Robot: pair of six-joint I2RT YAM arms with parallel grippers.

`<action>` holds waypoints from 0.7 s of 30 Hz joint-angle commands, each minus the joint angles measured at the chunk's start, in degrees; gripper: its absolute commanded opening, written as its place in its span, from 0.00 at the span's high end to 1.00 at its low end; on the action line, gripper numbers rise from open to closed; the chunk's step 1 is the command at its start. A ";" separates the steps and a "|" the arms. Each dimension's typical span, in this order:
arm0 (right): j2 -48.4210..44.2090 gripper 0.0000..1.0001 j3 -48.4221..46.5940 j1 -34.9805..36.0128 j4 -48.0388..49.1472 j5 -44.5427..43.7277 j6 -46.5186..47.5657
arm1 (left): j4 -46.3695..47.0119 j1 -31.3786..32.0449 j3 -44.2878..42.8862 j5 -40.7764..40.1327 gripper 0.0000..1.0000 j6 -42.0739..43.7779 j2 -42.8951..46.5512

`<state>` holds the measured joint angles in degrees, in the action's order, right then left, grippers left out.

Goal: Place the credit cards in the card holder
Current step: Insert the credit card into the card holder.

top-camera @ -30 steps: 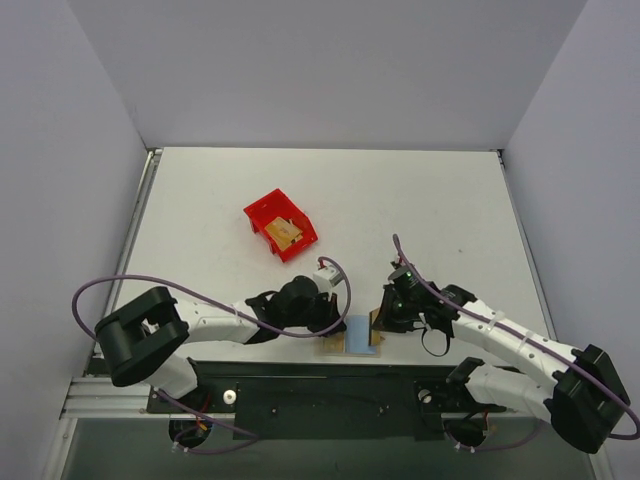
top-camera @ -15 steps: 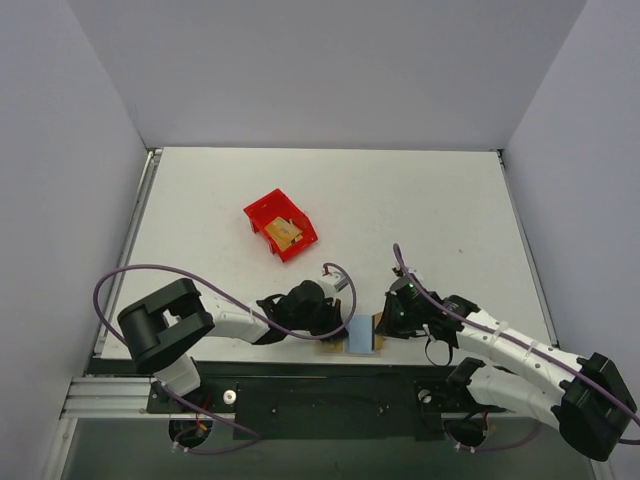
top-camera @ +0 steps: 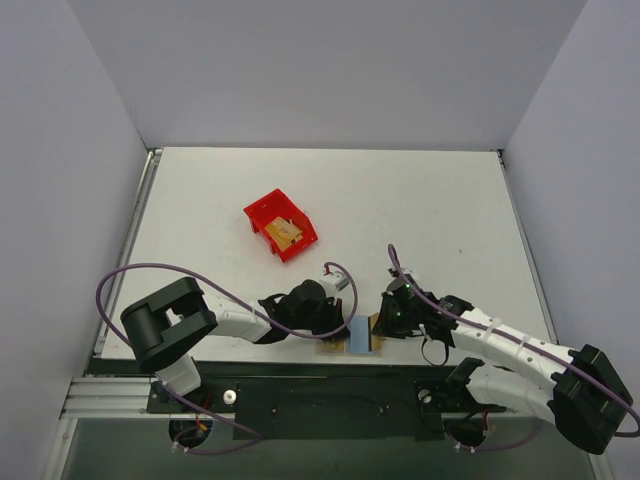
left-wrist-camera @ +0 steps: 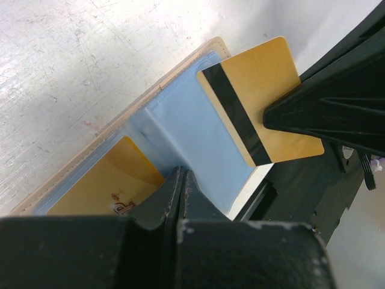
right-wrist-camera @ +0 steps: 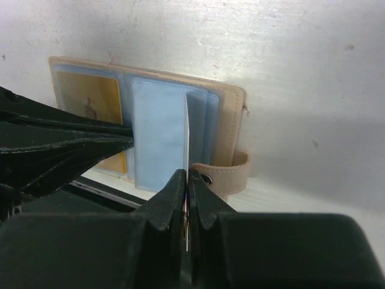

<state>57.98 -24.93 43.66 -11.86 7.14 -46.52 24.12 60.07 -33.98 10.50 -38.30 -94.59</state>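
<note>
The card holder [top-camera: 357, 336] lay open at the near edge of the table [top-camera: 450, 210], its light blue lining facing up. The left gripper [top-camera: 337, 325] reached it from its left side and the right gripper [top-camera: 381, 325] from its right, both low against it. A sliver of orange-yellow credit card [top-camera: 374, 322] showed at the holder's right edge, by the right gripper. Well beyond the holder and to its left sat a red bin [top-camera: 262, 213] with orange cards [top-camera: 287, 233] inside. Purple cables [top-camera: 150, 270] looped along both arms.

Glossy plastic credit card [left-wrist-camera: 255, 78], stitched matt tan card holder [right-wrist-camera: 228, 123], scuffed white table [left-wrist-camera: 72, 60]
</note>
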 commanded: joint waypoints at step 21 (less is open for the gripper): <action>11.72 1.00 3.22 0.81 7.46 5.17 -3.05 | -5.66 0.31 -3.37 -3.64 1.00 1.30 6.77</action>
<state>67.29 -24.53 43.62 -0.71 14.06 -49.69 21.37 60.07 -34.00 9.17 -38.30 -92.77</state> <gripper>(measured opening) 0.004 0.020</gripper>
